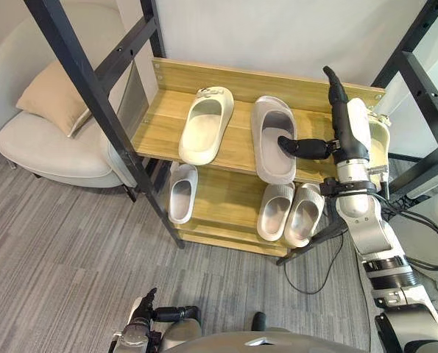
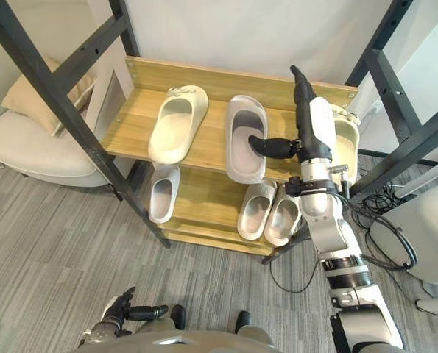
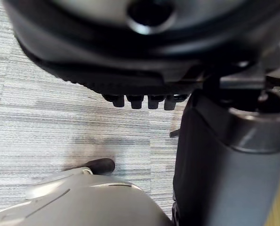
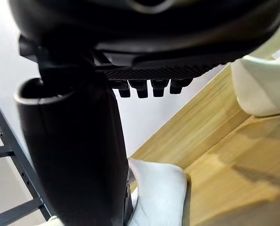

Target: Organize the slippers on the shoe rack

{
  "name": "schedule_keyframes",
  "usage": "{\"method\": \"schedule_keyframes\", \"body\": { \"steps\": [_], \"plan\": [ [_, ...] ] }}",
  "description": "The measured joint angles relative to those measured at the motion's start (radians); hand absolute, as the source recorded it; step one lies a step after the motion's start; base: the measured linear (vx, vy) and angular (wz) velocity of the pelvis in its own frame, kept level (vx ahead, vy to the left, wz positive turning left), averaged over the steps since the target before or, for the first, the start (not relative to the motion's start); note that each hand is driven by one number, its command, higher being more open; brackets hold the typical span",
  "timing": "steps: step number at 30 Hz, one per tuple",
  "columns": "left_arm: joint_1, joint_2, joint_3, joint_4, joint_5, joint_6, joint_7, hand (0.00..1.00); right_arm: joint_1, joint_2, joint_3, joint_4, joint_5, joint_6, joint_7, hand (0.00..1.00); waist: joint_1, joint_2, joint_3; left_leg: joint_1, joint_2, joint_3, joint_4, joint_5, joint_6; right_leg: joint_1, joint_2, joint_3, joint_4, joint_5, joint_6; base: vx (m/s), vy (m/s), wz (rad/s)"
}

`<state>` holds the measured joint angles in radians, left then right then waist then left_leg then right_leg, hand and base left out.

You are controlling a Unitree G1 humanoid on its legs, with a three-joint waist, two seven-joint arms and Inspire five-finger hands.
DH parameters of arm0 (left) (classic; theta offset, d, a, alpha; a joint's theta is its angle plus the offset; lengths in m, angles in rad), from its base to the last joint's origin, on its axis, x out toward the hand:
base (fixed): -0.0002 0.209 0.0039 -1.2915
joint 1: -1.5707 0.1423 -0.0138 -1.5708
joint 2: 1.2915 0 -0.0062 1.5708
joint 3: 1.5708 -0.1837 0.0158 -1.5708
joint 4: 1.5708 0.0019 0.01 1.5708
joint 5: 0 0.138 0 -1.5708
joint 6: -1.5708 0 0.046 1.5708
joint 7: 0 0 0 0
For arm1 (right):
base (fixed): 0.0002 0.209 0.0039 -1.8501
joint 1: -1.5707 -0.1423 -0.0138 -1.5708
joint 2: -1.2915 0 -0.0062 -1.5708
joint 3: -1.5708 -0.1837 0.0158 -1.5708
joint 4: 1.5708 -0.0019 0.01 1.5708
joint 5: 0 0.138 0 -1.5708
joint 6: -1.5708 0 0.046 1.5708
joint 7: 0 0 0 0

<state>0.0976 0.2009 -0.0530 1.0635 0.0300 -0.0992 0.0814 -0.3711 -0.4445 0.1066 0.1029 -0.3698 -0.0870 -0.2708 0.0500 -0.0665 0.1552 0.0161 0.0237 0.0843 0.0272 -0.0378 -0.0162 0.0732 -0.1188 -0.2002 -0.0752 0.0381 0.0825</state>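
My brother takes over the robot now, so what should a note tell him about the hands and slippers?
Right hand: open, fingers straight above the top shelf, thumb at the opening of the grey slipper.
Left hand: open, idle, down low.
Top shelf: cream slipper, the grey slipper, a second cream slipper beside the right hand.
Lower shelf: small pale slipper, grey pair.
Done: every slipper seen is shelved.
Left: probably pairing the two cream ones.

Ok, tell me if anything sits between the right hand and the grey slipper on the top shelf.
Nothing visible does. The right hand holds its thumb over the grey slipper, fingers straight. A cream slipper lies beyond the hand, not between.
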Motion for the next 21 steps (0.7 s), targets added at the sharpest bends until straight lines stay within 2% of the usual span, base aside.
{"method": "schedule_keyframes", "body": {
  "steps": [10, 15, 21],
  "plan": [
    [-0.004, 0.011, 0.000, -0.004, -0.002, -0.002, -0.002, 1.00, -0.138, -0.074, 0.133, 0.089, 0.026, -0.012, 0.068, 0.00, 0.005, -0.020, 0.014, 0.001, 0.000, 0.000, -0.007, 0.005, 0.003, -0.003, 0.001, 0.002, -0.002, 0.003, -0.003, 0.00, 0.000, 0.00],
    [-0.006, 0.012, 0.000, -0.015, -0.001, -0.001, -0.004, 1.00, -0.170, -0.075, 0.134, 0.099, 0.052, -0.013, 0.073, 0.00, 0.021, -0.024, 0.017, 0.001, -0.001, -0.004, -0.012, 0.006, 0.004, 0.000, 0.001, -0.004, -0.009, 0.004, -0.005, 0.01, 0.000, 0.02],
    [-0.006, 0.012, 0.000, -0.018, -0.001, -0.001, -0.004, 1.00, -0.169, -0.075, 0.131, 0.090, 0.059, -0.012, 0.074, 0.00, 0.020, -0.024, 0.019, 0.001, -0.002, -0.009, -0.016, 0.007, 0.005, 0.001, 0.001, -0.010, -0.008, 0.006, -0.007, 0.01, 0.001, 0.03]
  ]
}}
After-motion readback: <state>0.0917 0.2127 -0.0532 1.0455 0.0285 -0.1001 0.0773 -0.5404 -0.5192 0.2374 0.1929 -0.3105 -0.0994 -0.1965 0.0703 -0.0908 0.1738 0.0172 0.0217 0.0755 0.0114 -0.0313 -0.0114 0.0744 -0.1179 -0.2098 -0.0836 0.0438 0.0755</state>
